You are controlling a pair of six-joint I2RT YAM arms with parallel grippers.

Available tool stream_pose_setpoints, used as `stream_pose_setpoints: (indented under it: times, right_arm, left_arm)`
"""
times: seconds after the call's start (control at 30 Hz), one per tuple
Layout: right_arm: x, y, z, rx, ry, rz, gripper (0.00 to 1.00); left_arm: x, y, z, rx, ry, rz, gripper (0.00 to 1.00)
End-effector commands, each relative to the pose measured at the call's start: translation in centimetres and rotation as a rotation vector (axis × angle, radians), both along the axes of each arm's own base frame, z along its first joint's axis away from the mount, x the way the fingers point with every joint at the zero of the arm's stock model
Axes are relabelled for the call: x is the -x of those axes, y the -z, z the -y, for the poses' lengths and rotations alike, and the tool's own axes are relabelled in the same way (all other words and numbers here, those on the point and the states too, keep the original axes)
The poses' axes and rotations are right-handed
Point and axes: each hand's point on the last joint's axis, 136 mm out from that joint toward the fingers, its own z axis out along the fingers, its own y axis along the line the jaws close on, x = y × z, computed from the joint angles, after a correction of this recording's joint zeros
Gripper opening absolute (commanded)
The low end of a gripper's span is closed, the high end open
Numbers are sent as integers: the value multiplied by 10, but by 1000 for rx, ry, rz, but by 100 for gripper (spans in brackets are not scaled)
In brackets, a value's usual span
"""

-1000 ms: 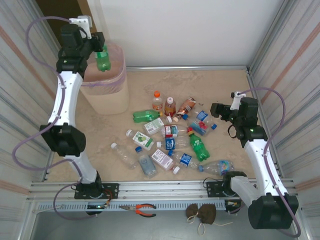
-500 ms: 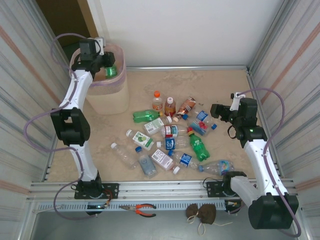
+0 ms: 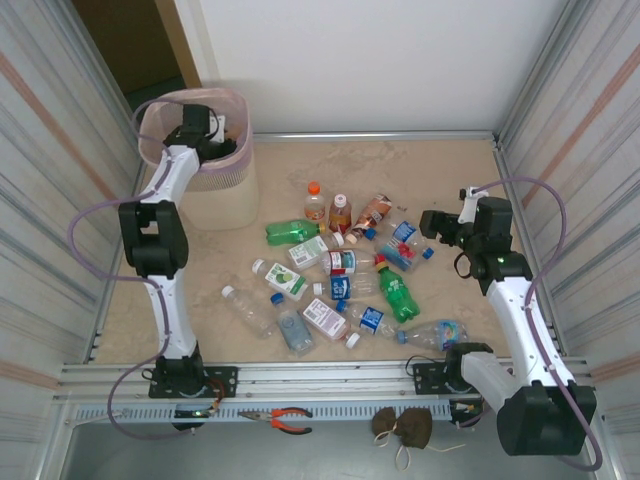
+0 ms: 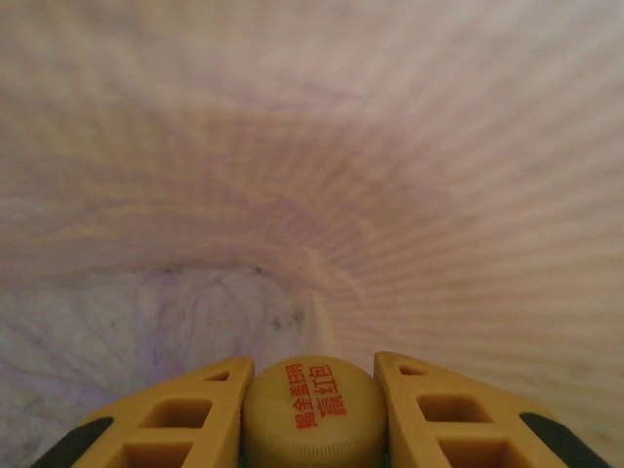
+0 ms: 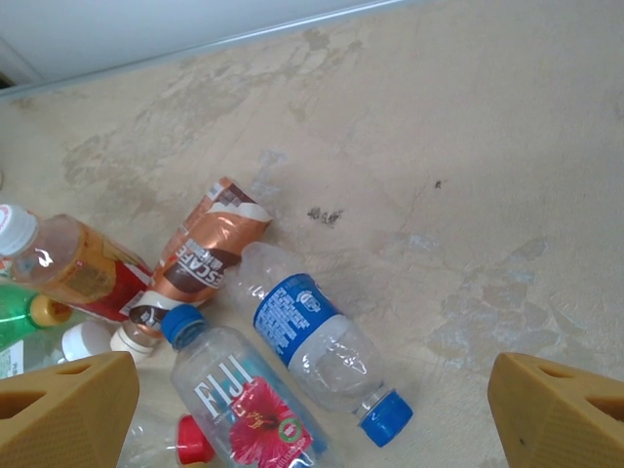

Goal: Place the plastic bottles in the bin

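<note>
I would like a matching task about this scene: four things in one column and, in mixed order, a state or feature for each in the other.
Things:
1. left gripper
2. right gripper
3. Fiji bottle
4. bin

States:
A. lying on its side, blue cap
B. open, holding nothing
C. pink liner over the rim
D. shut on a yellow-capped bottle

Pairs: 1-D, 2-B, 3-A, 4-C
</note>
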Motion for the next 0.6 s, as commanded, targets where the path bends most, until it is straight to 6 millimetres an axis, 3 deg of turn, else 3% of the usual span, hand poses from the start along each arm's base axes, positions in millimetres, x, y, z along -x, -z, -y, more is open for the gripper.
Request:
stream_pose_setpoints:
  times: [0.0,0.2,0.3,0.57]
  right_arm:
    - [1,6,-5,-28,-9,-17,92]
    - [1,8,-10,-36,-32,-30,91]
    - [1,9,-12,-34,-33,-33,91]
    - [1,8,-16,-39,-53,-64,90]
  left_arm:
    - [18,7,7,10,31,-86,14]
    - [31,21,9,-14,40,-158,22]
    - [32,19,11,-18,43,-158,31]
    - [27,-20,11,-20,44,-84,53]
